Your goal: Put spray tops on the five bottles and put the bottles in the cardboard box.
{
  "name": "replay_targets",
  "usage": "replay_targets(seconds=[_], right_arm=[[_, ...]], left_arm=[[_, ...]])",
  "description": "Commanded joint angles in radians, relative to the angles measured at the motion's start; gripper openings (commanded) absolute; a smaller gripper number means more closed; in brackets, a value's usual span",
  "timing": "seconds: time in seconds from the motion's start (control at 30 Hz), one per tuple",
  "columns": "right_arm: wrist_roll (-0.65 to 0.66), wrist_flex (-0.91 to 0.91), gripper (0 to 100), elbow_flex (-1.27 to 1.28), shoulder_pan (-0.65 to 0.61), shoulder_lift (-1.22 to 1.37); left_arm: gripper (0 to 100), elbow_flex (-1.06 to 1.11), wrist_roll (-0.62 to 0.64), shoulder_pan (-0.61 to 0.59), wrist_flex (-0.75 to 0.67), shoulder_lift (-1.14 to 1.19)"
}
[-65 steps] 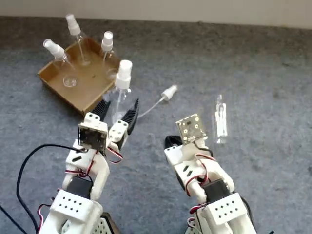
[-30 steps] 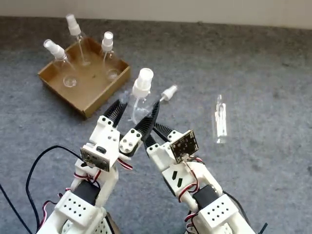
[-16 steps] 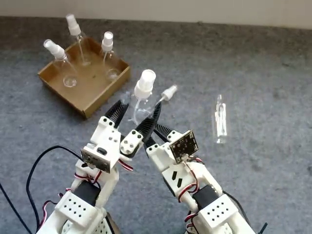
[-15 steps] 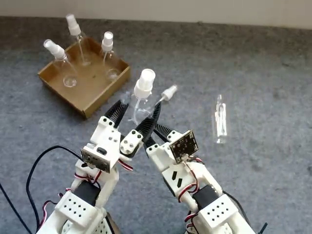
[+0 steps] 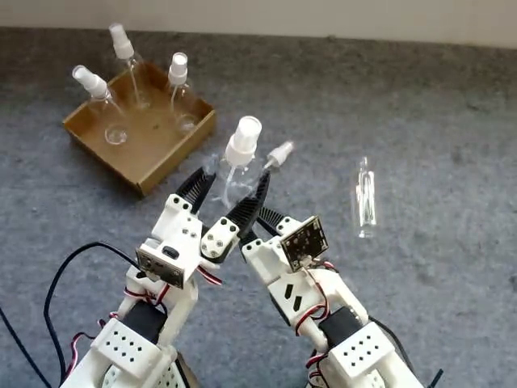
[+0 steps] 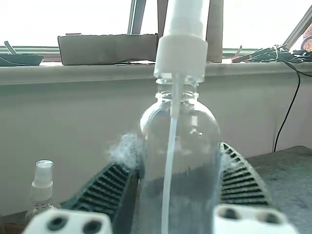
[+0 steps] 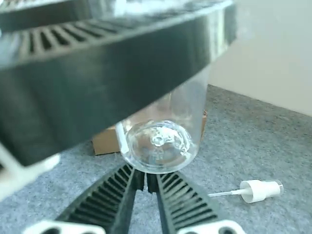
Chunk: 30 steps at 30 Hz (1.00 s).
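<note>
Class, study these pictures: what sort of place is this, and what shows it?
Probably an indoor hobby workshop or lab: two small robot arms work on a grey carpeted surface, and behind them a windowsill holds loose cables and a box.

A lab-like workroom: grey carpet [image 5: 452,105], windowsill [image 6: 73,73] cluttered with cables [image 6: 263,51].

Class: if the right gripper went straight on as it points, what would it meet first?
The right gripper would probably meet the base of the bottle held by the left gripper first; depth unclear.
</note>
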Motion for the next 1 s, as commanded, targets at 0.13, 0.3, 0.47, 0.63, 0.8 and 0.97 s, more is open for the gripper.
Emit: replay_targets(seconds=[0.13, 0.3, 0.47, 0.63, 0.8, 0.97], right_arm=[[0.011, -0.042, 0.4, 0.128, 0.122, -0.012], [0.011, -0.042, 0.4, 0.128, 0.166, -0.012], [0.011, -0.039, 0.4, 0.128, 0.176, -0.012], [0.011, -0.035, 0.4, 0.128, 0.176, -0.01], [0.011, -0.035, 0.4, 0.128, 0.18, -0.01], [0.011, -0.036, 0.4, 0.127, 0.226, -0.012]], left_arm=[[10, 0.024, 0.011, 0.039, 0.021, -0.001], [10, 0.024, 0.011, 0.031, 0.021, -0.001], [10, 0.024, 0.011, 0.031, 0.021, -0.001], [10, 0.024, 0.011, 0.005, 0.017, -0.001], [10, 0.015, 0.012, -0.113, 0.015, -0.002], [10, 0.015, 0.012, -0.179, 0.021, -0.002]])
